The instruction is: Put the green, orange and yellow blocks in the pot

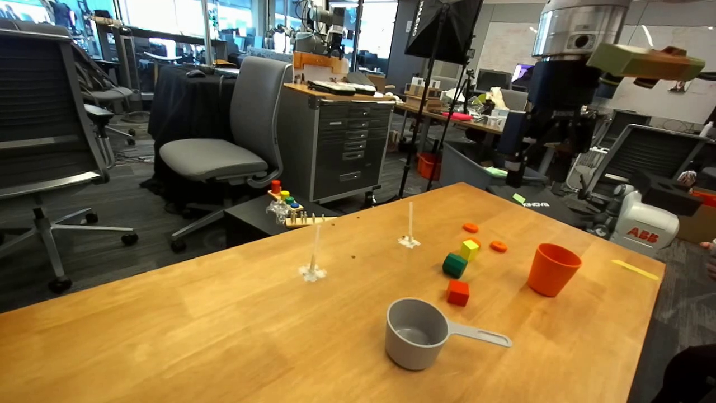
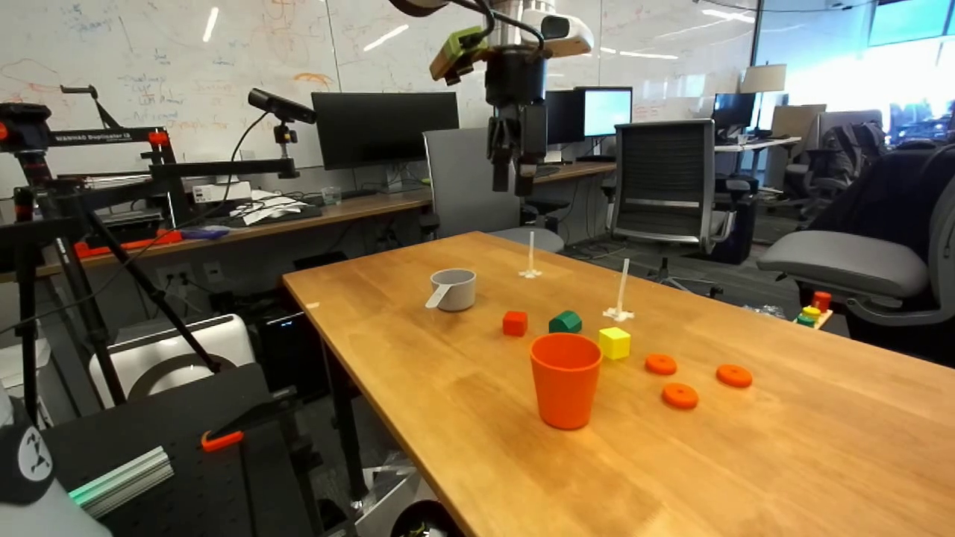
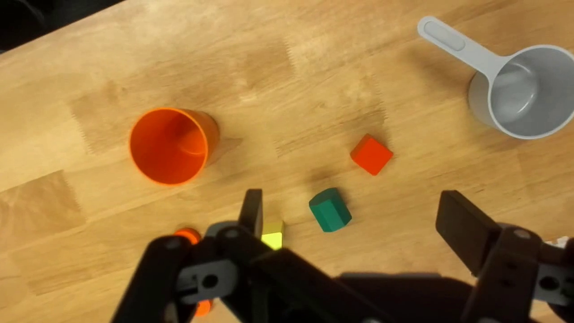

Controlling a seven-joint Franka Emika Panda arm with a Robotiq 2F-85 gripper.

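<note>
The green block (image 3: pixel 331 210), a dark green faceted prism, lies on the table between the red-orange block (image 3: pixel 372 154) and the yellow block (image 3: pixel 272 234). The yellow cube is partly hidden by a finger in the wrist view. All three also show in an exterior view: green (image 2: pixel 565 322), red-orange (image 2: pixel 515 323), yellow (image 2: pixel 615 343). The grey pot (image 3: pixel 480 96) with its flat handle stands upright beside the red-orange block; its visible inside is empty. It also shows in an exterior view (image 1: pixel 414 350). My gripper (image 3: pixel 354 208) is open and empty, high above the table (image 2: pixel 512 186).
An orange-red cup (image 3: pixel 210 130) stands upright near the blocks, also in an exterior view (image 1: pixel 551 274). Several flat orange discs (image 2: pixel 680 396) lie past the yellow block. Two thin upright pegs (image 1: pixel 316 249) (image 1: pixel 410 221) are fixed to the table.
</note>
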